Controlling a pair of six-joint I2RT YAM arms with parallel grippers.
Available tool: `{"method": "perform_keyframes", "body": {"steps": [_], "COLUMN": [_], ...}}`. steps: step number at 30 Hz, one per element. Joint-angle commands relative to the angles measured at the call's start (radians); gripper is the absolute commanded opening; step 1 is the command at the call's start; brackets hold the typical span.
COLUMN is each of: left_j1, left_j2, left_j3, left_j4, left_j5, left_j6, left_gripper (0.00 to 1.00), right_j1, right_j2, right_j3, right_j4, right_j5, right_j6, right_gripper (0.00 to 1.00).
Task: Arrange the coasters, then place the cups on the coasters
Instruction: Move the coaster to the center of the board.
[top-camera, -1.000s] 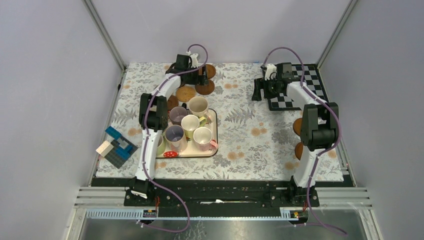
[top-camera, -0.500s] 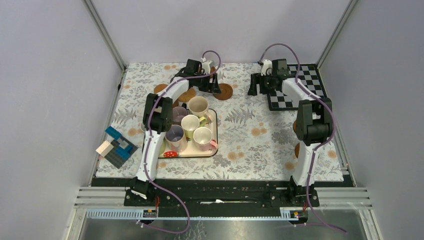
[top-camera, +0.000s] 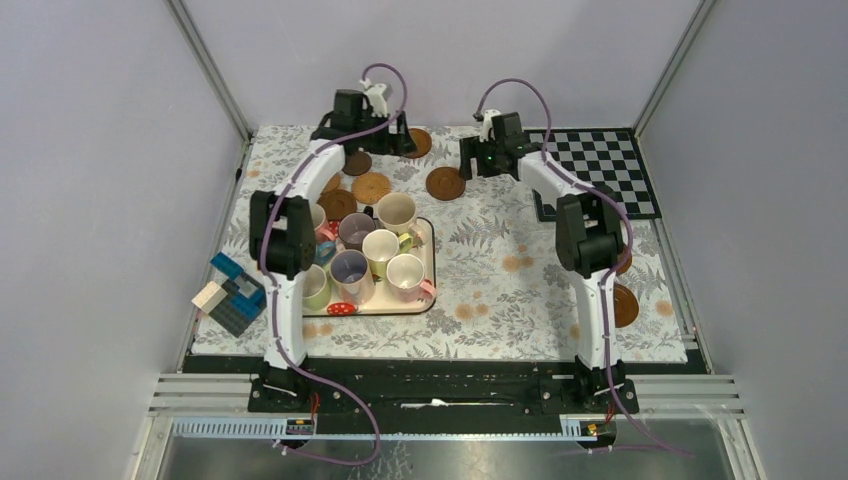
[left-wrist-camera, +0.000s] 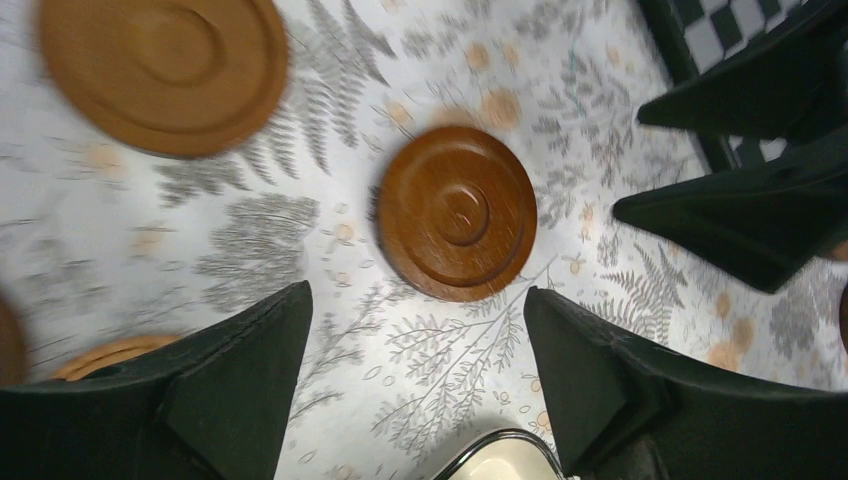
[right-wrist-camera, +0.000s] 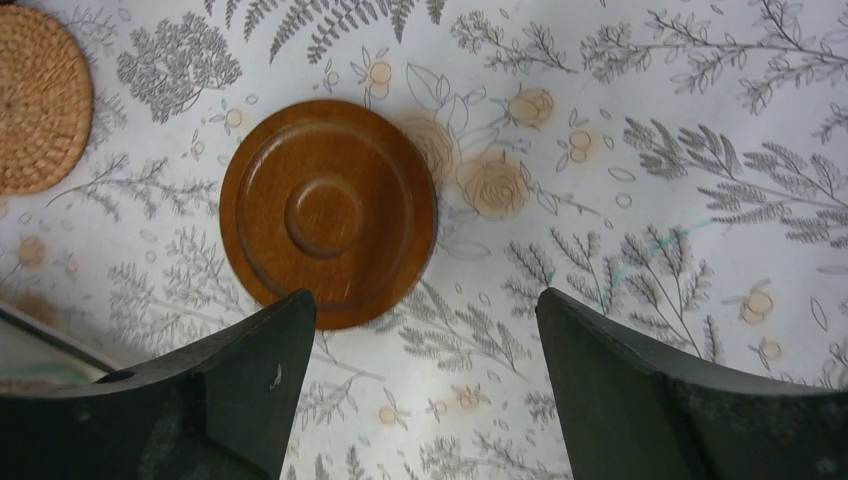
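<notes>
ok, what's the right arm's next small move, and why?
Probably lower the right gripper over the wooden coaster and close on its rim. The jaws are open and empty. The coaster lies flat on the cloth just beyond the fingertips, clear of the woven coaster. The cups wait at the tray.

Left arm and right arm: white links, chunky black joints, black bases, a purple cable looping off each. Left gripper and right gripper are matte black, wedge-shaped fingers.
</notes>
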Motion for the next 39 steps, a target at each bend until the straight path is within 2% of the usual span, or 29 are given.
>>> {"method": "perform_keyframes", "body": {"steps": [1,12,18,25,28,39], "left_j1": [0.041,0.098,0.124,0.159,0.17,0.189], "left_j2": [-0.126,-0.264,-0.326,-0.378,-0.402,-0.511], "left_j3": [-0.056,-0.175,-0.208,-0.233,-0.258,-0.405], "left_j4": [0.097,0.109,0.098,0.073,0.065,0.104], "left_j5": [-0.06,-0.027,-0.01,-0.001,0.004,0.026], "left_j6": [-0.029,-0.031,-0.02,-0.004,-0.001,-0.007], "left_gripper": [0.87,0.89,0.9,0.91,0.91,0.91], "right_j1": [0.037,0.092,0.097,0.097,0.097,0.063], "right_j2": [0.08,0.286,0.307,0.308,0.276,0.038], "right_j3": [0.141,0.429,0.433,0.425,0.373,-0.033], "right_j4": [-0.016,-0.179,-0.226,-0.322,-0.352,-0.288], "right_j5": [0.099,0.15,0.143,0.149,0.141,0.114], "right_j6": [0.009,-0.03,-0.072,-0.134,-0.178,-0.298], "right_gripper": [0.89,0.87,0.81,0.69,0.66,0.58]}}
